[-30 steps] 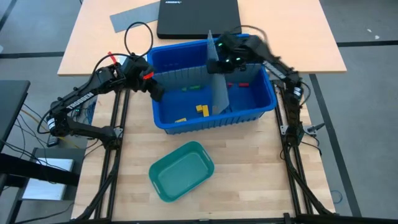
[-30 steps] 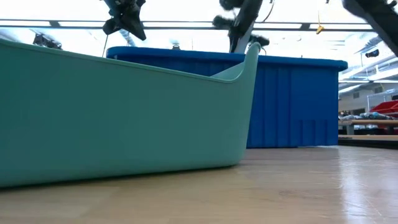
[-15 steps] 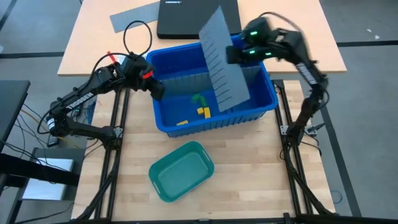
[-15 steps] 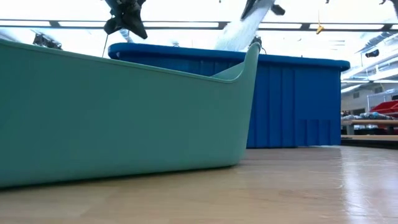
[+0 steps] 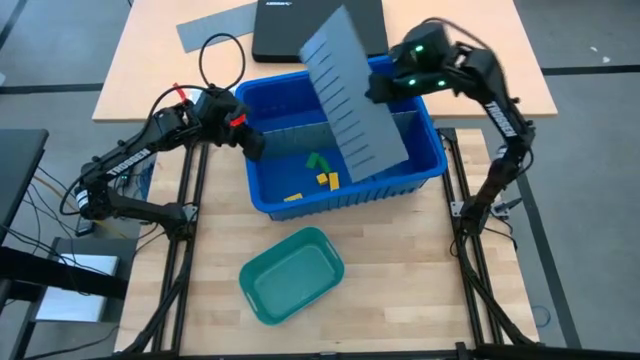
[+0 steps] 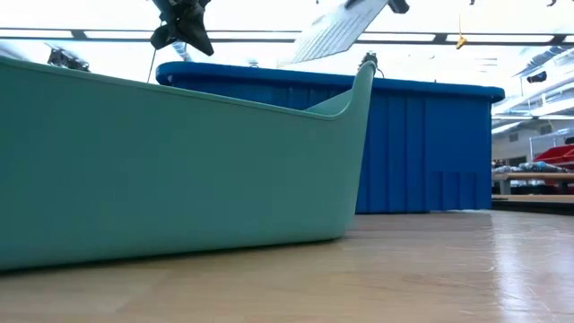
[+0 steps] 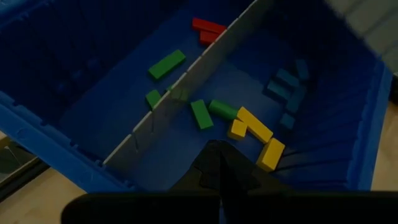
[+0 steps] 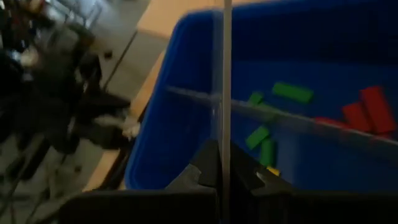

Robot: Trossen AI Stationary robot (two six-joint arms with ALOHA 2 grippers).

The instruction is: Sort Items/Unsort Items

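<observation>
Table [image 5: 420,300]: pale wood, under all items.

Bin [image 5: 270,105]: large blue plastic tub at the table's middle, far side. 1 grey divider [image 5: 290,130] stands upright inside along its length, splitting it into a far and a near compartment.

Bin contents, blocks [image 7: 255,127]: in the left wrist view, 3 yellow lie in a cluster on the near side, with 2 green [image 7: 200,114] just beside them. Across the divider lie 2 green, 1 touching its foot, and 2 red [image 7: 208,29]. A few blue ones [image 7: 287,87] lie beside the yellow cluster, hard to count against the blue floor. In the high view only yellow [image 5: 325,179] and green [image 5: 318,159] show.

Sheet [image 5: 352,95]: second grey slotted divider, lifted clear above the bin, tilted, its slotted edge facing the bin's left half. It hides part of the right half.

Tray [image 5: 292,275]: teal, oblong, on the table in front of the bin, apart from it. Nothing shows inside.

Laptop [image 5: 318,28]: dark, closed, beyond the bin.

Flat grey sheet [image 5: 215,27]: beside the laptop.

Right gripper [image 8: 225,177]: above the bin's right far corner, fingers clamped on the sheet's edge.

Left gripper [image 5: 252,148]: at the bin's left wall, over the rim, fingers together, holding nothing.
</observation>
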